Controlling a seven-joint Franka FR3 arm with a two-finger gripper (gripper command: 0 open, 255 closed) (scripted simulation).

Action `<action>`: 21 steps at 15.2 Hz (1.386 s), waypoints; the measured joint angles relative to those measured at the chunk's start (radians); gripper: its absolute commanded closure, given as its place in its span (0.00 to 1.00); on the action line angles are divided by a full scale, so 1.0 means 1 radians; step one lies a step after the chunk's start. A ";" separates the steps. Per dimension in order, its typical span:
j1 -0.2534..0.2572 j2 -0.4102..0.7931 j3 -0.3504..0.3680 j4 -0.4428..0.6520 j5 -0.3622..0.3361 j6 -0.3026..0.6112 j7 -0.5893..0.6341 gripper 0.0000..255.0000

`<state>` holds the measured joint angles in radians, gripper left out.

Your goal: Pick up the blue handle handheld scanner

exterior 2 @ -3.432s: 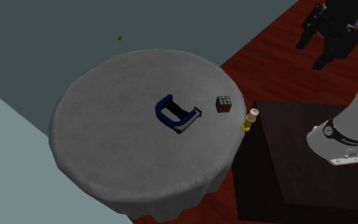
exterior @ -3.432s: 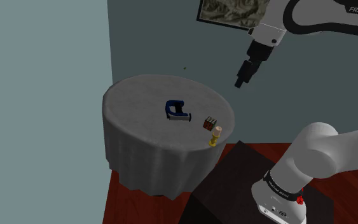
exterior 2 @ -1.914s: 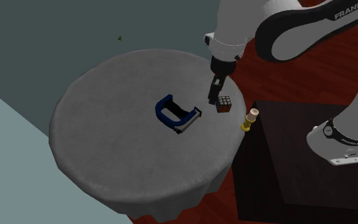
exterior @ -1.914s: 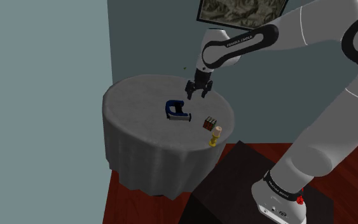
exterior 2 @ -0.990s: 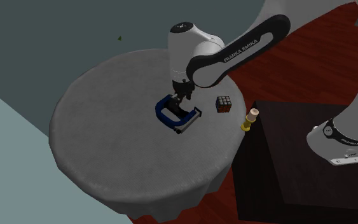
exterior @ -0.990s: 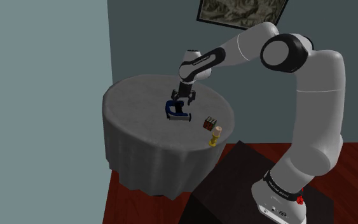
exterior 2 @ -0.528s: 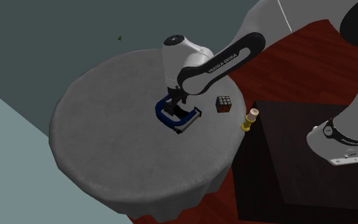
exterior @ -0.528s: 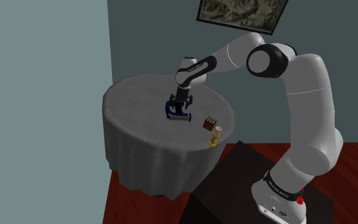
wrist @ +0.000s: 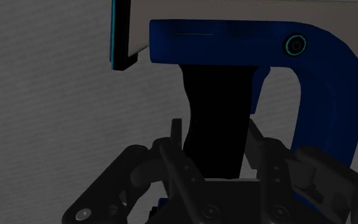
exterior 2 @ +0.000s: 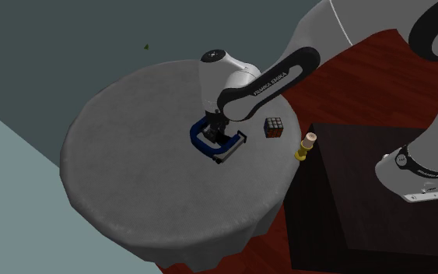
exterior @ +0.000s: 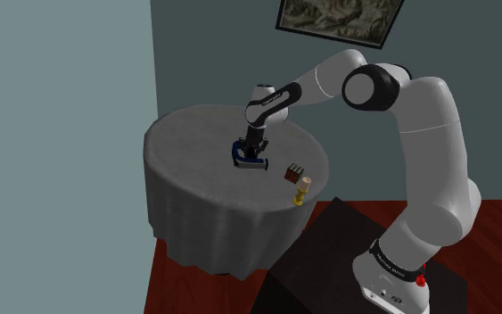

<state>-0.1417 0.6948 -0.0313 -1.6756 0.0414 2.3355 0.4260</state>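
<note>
Because the round, grey-draped table (exterior: 186, 178) fills the middle left of the shoulder view, our white arm (exterior: 423, 125) has to reach well out from the dark stand (exterior: 329, 259) at lower right and bend down over the table's middle. That is where the scanner (exterior 2: 229, 148) lies, on its side and flat on the cloth, with its blue handle curving in a loop and its pale head at one end.

Our gripper (wrist: 217, 137) points straight down on it, so the wrist view looks along the fingers (wrist: 176, 137) onto the scanner's dark grip. They stand apart, one close at each flank of that grip, and we judge them not yet clamped. With the scanner lying flat, this narrow bar looks the easiest part to pinch.

Right of the scanner in the second exterior view sits a small colour-patched cube (exterior 2: 273, 127), apart from it. Nearer the table's edge stands a little yellow bottle (exterior 2: 306, 145). Neither blocks us; the blue loop beside the fingers is the likeliest snag.
</note>
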 measured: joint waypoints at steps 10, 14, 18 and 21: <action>0.001 -0.030 -0.001 -0.009 -0.001 -0.024 0.001 1.00; 0.002 -0.058 -0.002 0.002 -0.003 -0.063 0.003 1.00; 0.001 -0.092 -0.003 0.006 -0.004 -0.101 0.002 1.00; 0.002 -0.120 -0.004 0.006 -0.005 -0.127 0.003 1.00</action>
<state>-0.1397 0.5752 -0.0350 -1.6701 0.0360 2.2080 0.4290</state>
